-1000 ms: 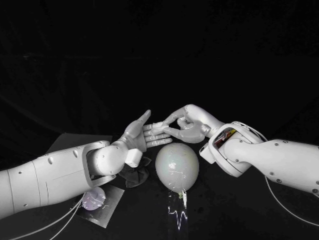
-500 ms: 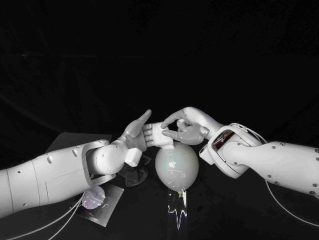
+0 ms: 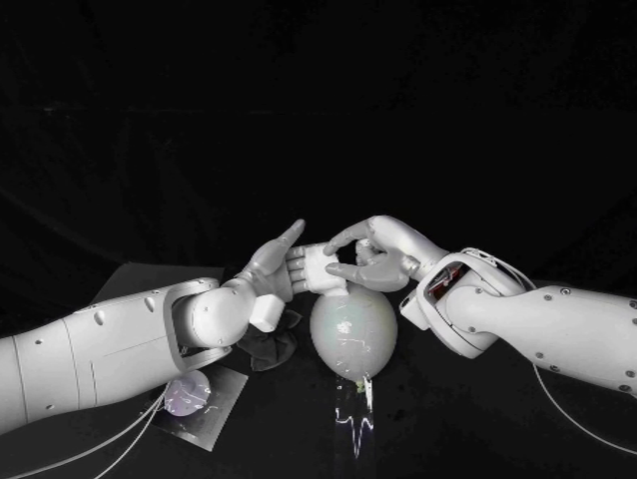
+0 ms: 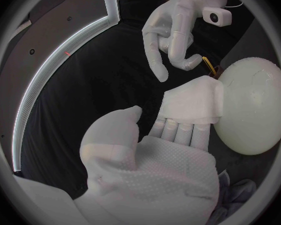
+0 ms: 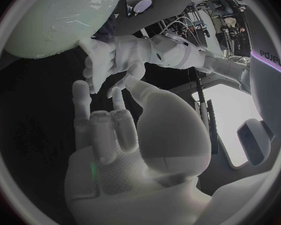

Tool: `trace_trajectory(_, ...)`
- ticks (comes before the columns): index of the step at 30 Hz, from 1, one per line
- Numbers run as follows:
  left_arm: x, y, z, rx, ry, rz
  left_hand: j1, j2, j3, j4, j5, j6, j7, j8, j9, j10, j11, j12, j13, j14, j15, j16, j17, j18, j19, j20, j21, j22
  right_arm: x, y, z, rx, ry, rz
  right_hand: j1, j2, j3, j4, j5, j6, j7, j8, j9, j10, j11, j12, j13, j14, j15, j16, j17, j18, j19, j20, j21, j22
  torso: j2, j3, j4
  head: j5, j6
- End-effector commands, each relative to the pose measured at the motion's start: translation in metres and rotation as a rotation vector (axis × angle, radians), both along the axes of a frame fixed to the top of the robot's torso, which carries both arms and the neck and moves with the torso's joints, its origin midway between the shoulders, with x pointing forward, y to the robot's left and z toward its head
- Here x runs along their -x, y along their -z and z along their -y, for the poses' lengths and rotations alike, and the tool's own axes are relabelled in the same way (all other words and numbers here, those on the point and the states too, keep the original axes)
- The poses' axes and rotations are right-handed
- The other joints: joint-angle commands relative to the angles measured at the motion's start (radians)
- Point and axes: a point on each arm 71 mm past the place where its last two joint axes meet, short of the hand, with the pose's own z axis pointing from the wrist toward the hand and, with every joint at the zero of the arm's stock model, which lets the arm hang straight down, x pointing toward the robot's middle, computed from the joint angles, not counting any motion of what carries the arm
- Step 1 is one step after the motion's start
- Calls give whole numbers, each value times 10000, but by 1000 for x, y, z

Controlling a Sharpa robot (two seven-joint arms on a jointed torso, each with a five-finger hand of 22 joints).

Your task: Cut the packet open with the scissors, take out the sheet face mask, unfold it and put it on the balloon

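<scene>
Where the left arm [image 3: 89,359] crosses the near table [image 3: 462,429], it hides part of the packet [image 3: 201,401]; contents unclear, a purple round shows. Dark crumpled thing [image 3: 272,349] beside it, unreadable. Balloon [image 3: 351,329] lies between the arms. Beyond it the left hand [image 3: 273,274], fingers together, thumb apart, carries the folded mask [image 4: 192,102] at the balloon's far end. Right hand [image 3: 379,254]: thumb and a long finger spread, others curled, holding nothing, just short of the mask
</scene>
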Motion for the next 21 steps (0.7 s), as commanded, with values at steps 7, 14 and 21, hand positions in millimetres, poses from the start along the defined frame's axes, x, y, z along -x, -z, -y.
trace_trajectory(7, -1, -2, 0, 28, -56, 92, 116, 4, -56, -10, 37, -86, 762, -2, -13, -102, -6, -60, -13, -36, 47, -71, -19, 90, 85, 7, -42, 10, -4, -1, 18, -559, 1531, 219, -307, 11, -445, 427, -39, 17, 1, -127, -66, 615, 73, -90, 1814, 575, 104, -39, 1726, 213, -93, 68, -228, -60, 0, 6, 0, 14, -38)
trace_trajectory(14, -1, -1, -2, 0, -146, 111, 157, -1, -66, -14, 38, -88, 761, 1, -13, -105, -6, -55, -11, -37, 50, -76, -23, 85, 75, 11, -65, 2, -6, 6, 28, -445, 2177, -954, -692, -34, -983, 1033, 43, 336, -135, -15, -53, 635, -34, -30, 1856, 579, 27, -23, 1739, 239, -31, 40, -305, -37, -3, 0, -13, 2, -62)
trace_trajectory(21, -2, -2, -1, -70, -137, 196, 244, -14, -101, -10, 36, -79, 745, 19, -10, -84, -17, -34, -3, -12, 48, -74, -28, 83, 53, 15, -119, -8, -6, 15, 29, -451, 2519, -2335, -749, -11, -1381, 1495, 42, 559, -236, 104, -36, 671, -123, 50, 1916, 595, -51, -2, 1764, 234, 44, -31, -350, 9, -6, 1, -1, -18, -70)
